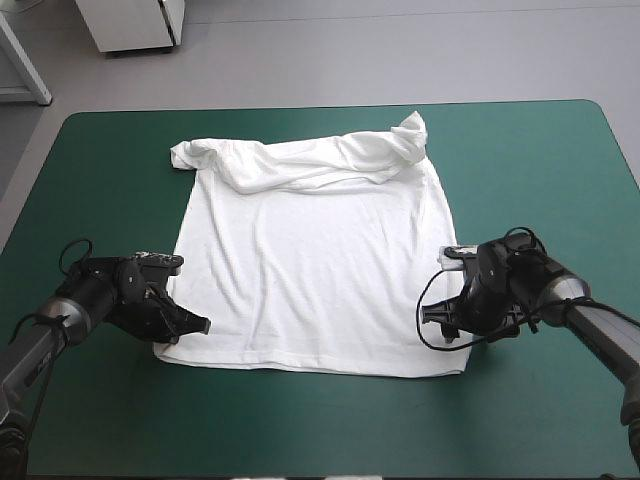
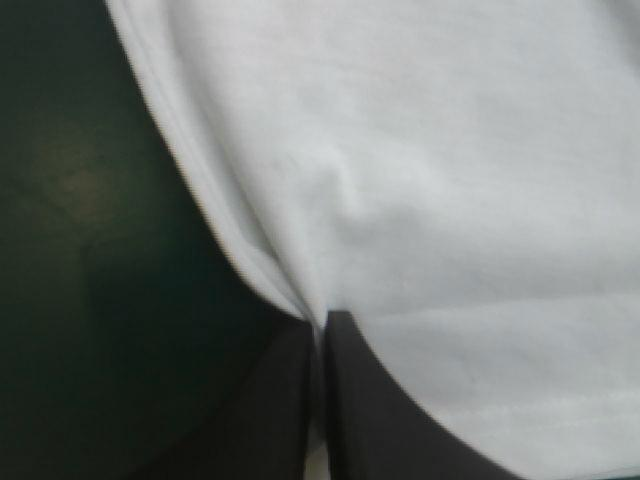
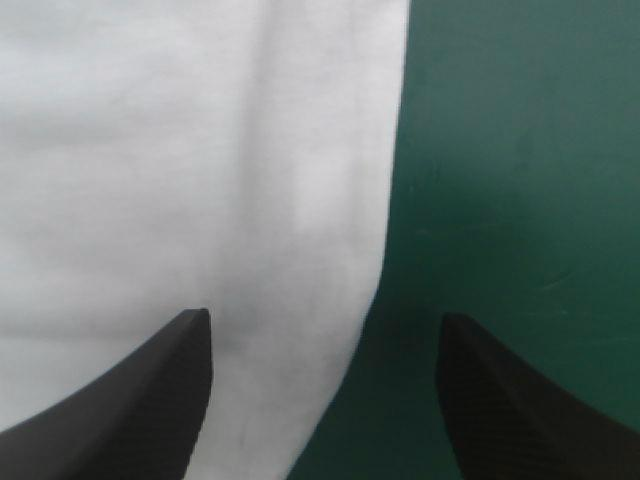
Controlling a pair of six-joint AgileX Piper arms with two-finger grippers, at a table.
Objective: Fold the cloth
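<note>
Jaws first: left ones are pinched tight on the shirt's edge, right ones stand wide apart with nothing gripped.

High view: the shirt (image 1: 310, 270) lies spread flat in the middle of the cover (image 1: 100, 400), hem toward the near edge. Its far end is bunched into a rumpled band across the whole width, with a little peak poking up at the far-right corner. The rest is pretty smooth, just a few soft creases. The left gripper (image 1: 192, 326) sits low on the table right at the near-left corner of the hem. The right gripper (image 1: 437, 318) is down at the shirt's right side edge, close to the near-right corner. Both arms come in low from their own sides.

Left wrist view: the two black fingers (image 2: 380, 410) meet in a point, and the shirt's edge runs right into that point, so cloth is caught between them. White fabric fills most of the view ahead and to one side, dark cover on the other side.

Right wrist view: the fingers (image 3: 150, 390) stand well apart. The shirt's side edge runs through the gap between them, so one finger is over the white cloth and the other over bare cover.
</note>
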